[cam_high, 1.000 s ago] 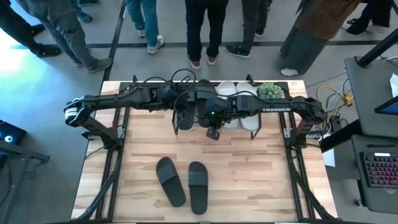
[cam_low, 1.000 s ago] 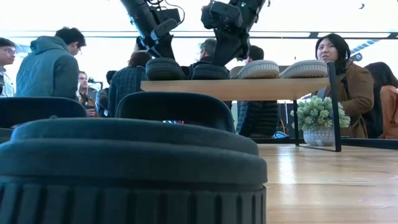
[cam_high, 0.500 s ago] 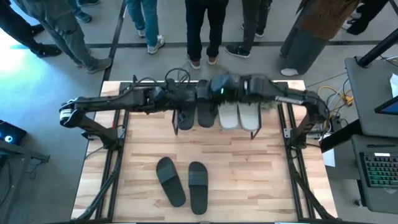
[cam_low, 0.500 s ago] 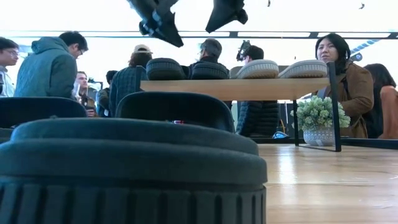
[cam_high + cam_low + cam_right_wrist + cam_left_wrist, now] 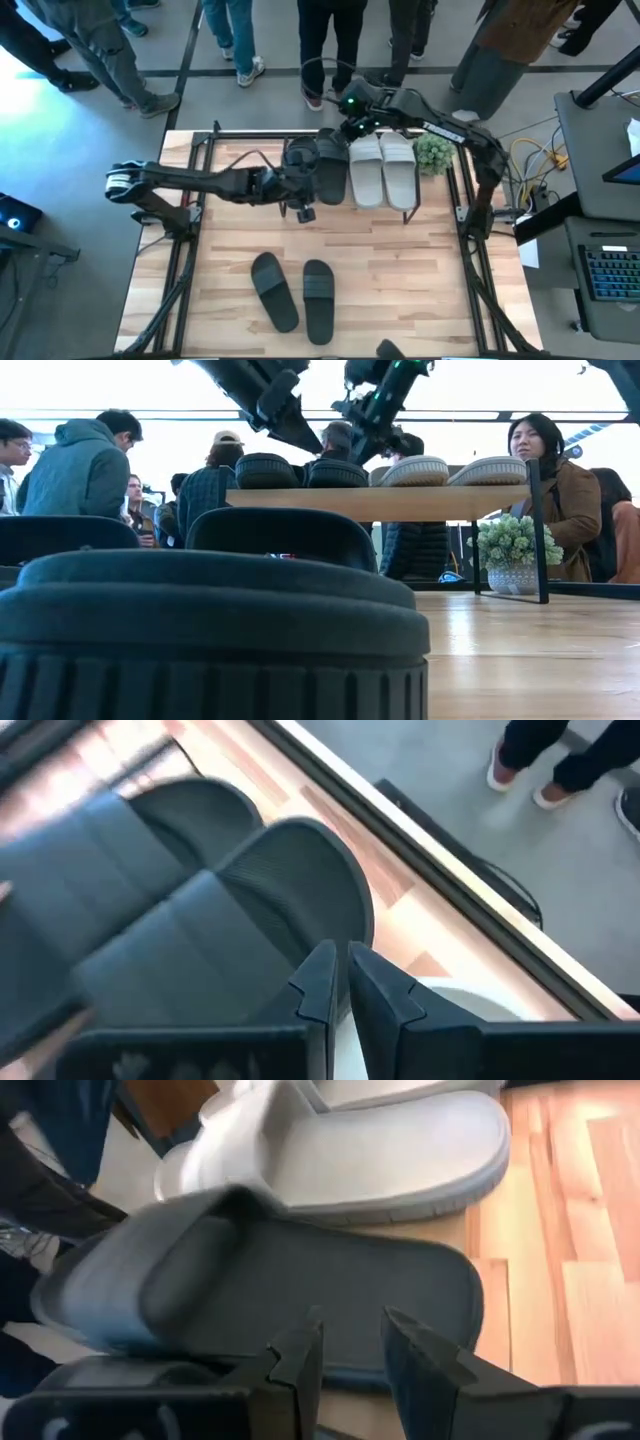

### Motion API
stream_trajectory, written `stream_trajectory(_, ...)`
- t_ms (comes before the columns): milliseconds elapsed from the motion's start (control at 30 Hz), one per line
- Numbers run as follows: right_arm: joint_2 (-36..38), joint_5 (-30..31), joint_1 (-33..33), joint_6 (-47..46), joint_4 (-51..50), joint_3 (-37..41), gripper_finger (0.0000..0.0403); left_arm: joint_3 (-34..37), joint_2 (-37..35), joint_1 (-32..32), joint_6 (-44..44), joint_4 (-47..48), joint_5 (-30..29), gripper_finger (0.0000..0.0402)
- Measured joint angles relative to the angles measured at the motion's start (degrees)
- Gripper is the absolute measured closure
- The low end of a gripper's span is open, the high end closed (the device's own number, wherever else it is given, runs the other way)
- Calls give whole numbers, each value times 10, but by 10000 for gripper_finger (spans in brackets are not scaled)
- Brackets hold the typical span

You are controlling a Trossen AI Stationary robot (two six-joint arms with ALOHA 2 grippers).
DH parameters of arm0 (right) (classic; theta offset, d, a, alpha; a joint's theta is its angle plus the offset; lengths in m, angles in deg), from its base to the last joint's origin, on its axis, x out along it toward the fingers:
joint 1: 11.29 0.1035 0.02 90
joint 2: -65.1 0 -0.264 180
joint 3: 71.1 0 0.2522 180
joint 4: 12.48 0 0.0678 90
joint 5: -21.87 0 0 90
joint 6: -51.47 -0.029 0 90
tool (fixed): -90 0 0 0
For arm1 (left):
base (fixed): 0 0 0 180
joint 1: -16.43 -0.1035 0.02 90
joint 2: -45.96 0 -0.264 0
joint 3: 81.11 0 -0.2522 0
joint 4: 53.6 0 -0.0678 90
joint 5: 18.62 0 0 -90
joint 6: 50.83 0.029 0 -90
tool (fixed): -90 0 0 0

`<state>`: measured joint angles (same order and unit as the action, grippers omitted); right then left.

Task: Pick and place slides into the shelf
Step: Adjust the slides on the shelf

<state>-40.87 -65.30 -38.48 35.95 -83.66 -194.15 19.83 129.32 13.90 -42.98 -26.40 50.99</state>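
The shelf (image 5: pixel 380 501) carries two black slides (image 5: pixel 298 165) (image 5: pixel 331 172) and two pale slides (image 5: pixel 365 172) (image 5: pixel 398 170) side by side, soles flat on its board. Two more black slides (image 5: pixel 273 290) (image 5: pixel 318 300) lie flat on the table nearer the front. My left gripper (image 5: pixel 302 209) hovers over the near end of the black pair, fingers a little apart (image 5: pixel 352 1342), touching nothing. My right gripper (image 5: pixel 346 121) hangs above the shelf's far edge, its fingers closed together (image 5: pixel 342 970) and holding nothing.
A small potted plant (image 5: pixel 433 150) stands at the shelf's right end. Several people stand just beyond the table's far edge (image 5: pixel 330 50). Bare wood lies between the shelf and the two loose slides. In the low view a black slide (image 5: pixel 210 630) fills the foreground.
The right gripper has risen off the black slides on the shelf. The right one has swung up and toward the table's far edge. The left one has drawn back toward the near edge. The slides on the shelf have stayed in place.
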Motion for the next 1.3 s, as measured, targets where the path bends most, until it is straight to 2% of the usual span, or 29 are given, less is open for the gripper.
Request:
stream_trajectory(100, -22, -3, 0, 11, 6, -13, 381, -4, 18, 2, -16, -14, 2, 313)
stream_trajectory(267, -65, -42, 2, 21, 8, -47, 381, -7, 26, 3, -45, -10, 2, 313)
stream_trajectory(567, -103, -56, 19, 37, -53, -65, 381, -7, 20, 3, -46, -1, -27, 313)
stream_trajectory(1000, -78, -40, 36, 40, -70, -39, 380, -7, 18, 3, -47, 43, -74, 313)
stream_trajectory(1300, -19, -23, 42, 42, -23, -43, 380, -7, 9, 0, -75, 69, -87, 313)
